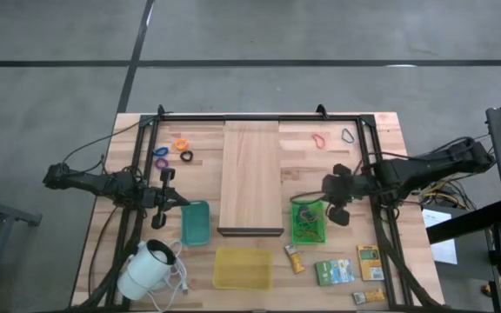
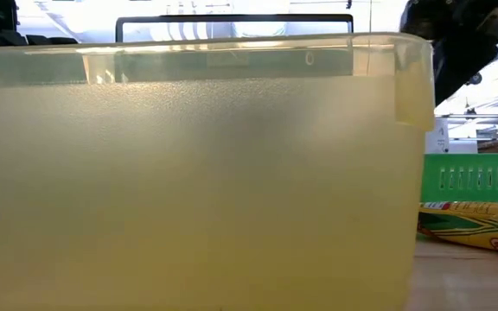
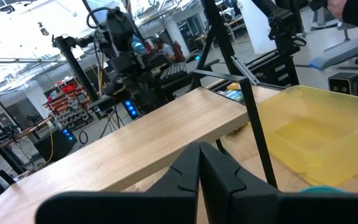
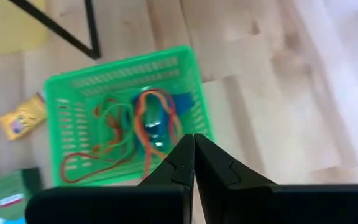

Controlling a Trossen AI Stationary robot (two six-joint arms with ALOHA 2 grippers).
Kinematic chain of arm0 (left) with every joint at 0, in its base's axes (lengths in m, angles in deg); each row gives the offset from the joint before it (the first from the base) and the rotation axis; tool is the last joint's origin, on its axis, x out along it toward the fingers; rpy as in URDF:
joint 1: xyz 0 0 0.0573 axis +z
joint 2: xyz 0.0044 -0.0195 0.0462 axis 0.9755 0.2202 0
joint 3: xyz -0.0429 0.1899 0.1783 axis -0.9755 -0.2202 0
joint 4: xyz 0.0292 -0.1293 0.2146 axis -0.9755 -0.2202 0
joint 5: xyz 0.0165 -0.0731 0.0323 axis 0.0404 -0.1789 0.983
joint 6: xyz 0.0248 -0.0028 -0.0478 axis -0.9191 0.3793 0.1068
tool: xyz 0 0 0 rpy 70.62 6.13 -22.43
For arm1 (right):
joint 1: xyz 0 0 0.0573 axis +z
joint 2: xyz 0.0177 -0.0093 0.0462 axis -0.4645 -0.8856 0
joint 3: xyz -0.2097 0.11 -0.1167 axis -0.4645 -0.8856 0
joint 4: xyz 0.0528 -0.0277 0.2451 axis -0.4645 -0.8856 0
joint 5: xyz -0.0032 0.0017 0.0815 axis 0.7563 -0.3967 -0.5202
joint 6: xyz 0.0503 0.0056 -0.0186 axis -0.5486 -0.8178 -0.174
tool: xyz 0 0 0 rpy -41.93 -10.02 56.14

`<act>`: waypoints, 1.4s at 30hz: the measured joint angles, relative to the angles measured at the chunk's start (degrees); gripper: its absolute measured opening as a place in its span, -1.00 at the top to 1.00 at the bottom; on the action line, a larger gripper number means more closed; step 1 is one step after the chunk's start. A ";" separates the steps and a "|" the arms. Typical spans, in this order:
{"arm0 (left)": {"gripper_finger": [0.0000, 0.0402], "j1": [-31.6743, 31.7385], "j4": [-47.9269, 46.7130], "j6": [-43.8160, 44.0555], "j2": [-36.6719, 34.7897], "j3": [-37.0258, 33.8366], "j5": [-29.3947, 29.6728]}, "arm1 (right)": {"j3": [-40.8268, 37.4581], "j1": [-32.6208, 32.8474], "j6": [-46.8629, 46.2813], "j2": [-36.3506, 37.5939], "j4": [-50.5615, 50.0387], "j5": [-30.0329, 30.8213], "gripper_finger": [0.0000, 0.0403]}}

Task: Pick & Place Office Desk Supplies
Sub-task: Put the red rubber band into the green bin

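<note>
The yellow bin (image 2: 188, 173) lies nearest, its translucent wall filling the low view; from above it sits just off the near end of the long wooden board (image 1: 250, 176). Also nearer than the board's end, off toward the right arm's side, lie little packets: a yellow one (image 1: 295, 258), a green one (image 1: 334, 272) and an orange-green one (image 1: 370, 262). On the other side of that end stands the white corded device (image 1: 146, 268).

Beside the board's near end, on the right arm's side, the green basket (image 4: 126, 118) holds a tangle of red, green and orange rubber bands (image 4: 145, 124). The right gripper (image 4: 193, 146) hangs over it, fingers pressed together on nothing. Across the board a teal bin (image 1: 195, 223) lies next to the left gripper (image 3: 199, 155), likewise pinched shut and empty.

Beyond, near the board's far end, orange (image 1: 180, 144), purple (image 1: 160, 152), blue (image 1: 163, 163) and black rings (image 1: 186, 156) lie on the left; a red loop (image 1: 318, 140) and a dark loop (image 1: 348, 136) lie on the right.
</note>
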 joint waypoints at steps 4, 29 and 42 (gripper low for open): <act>0.94 0.00 0.00 0.00 0.02 0.02 0.00 | -4.43 3.16 -4.12 2.07 2.93 0.04 0.96; 0.94 0.02 0.01 -0.01 0.02 0.00 0.00 | -30.39 9.83 -12.36 26.49 19.10 5.75 0.46; 0.94 0.02 0.02 0.00 0.02 0.02 0.00 | -36.81 9.83 -11.81 28.15 27.84 6.01 0.46</act>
